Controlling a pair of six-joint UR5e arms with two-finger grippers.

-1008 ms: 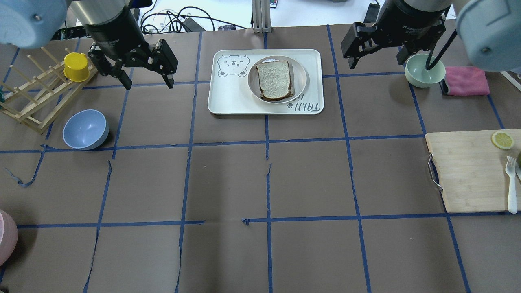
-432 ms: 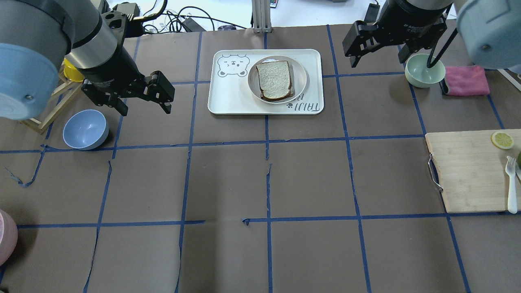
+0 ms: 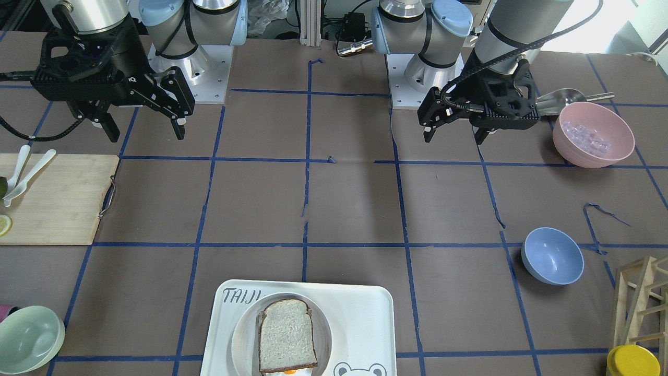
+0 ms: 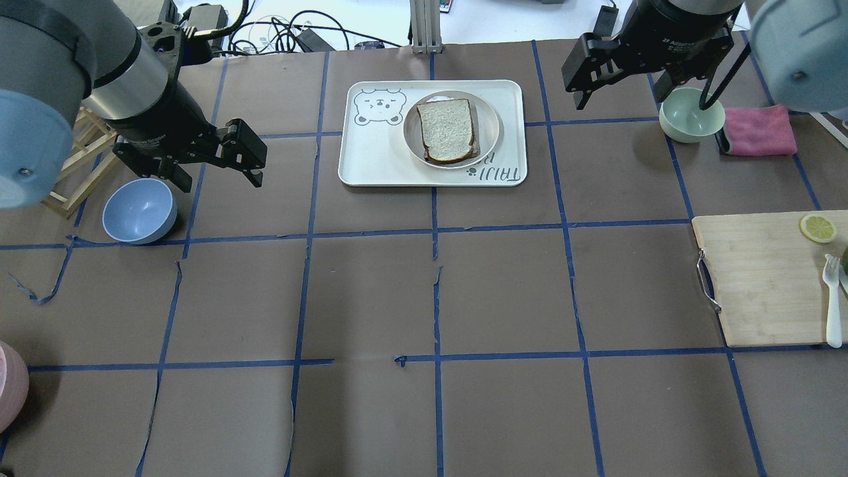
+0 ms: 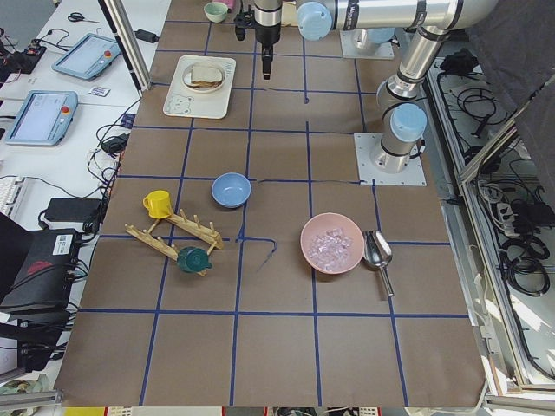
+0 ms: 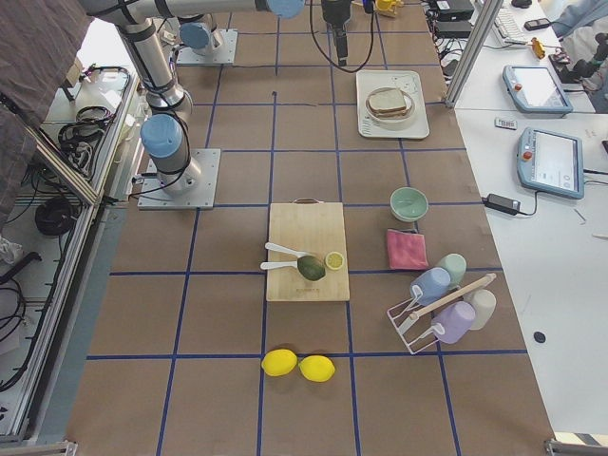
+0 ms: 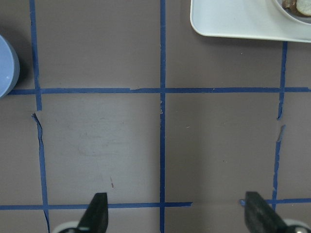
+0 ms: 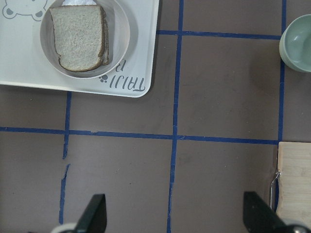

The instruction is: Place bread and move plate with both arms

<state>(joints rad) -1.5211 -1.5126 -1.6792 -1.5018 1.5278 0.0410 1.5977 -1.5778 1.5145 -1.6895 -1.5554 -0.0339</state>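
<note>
The bread (image 4: 447, 129) lies flat on the round white plate (image 4: 491, 126), on top of another slice with egg peeking out. The plate sits on the right part of the white bear tray (image 4: 371, 159) at the far middle of the table. They also show in the right wrist view: bread (image 8: 77, 36), plate (image 8: 122, 41). My left gripper (image 4: 220, 177) is open and empty, hovering left of the tray near the blue bowl (image 4: 139, 211). My right gripper (image 4: 641, 96) is open and empty, hovering right of the tray beside the pale green bowl (image 4: 692, 118).
A wooden rack (image 4: 66, 172) stands at the far left. A pink cloth (image 4: 758, 131) lies by the green bowl. A cutting board (image 4: 768, 278) with lemon slice and fork is at the right. A pink bowl (image 3: 593, 134) of ice and a scoop sit near my left base.
My left arm swung back toward me and leftward, carrying its open gripper from beside the rack to just right of the blue bowl. The right gripper shifted only slightly. Bread and plate unmoved.
</note>
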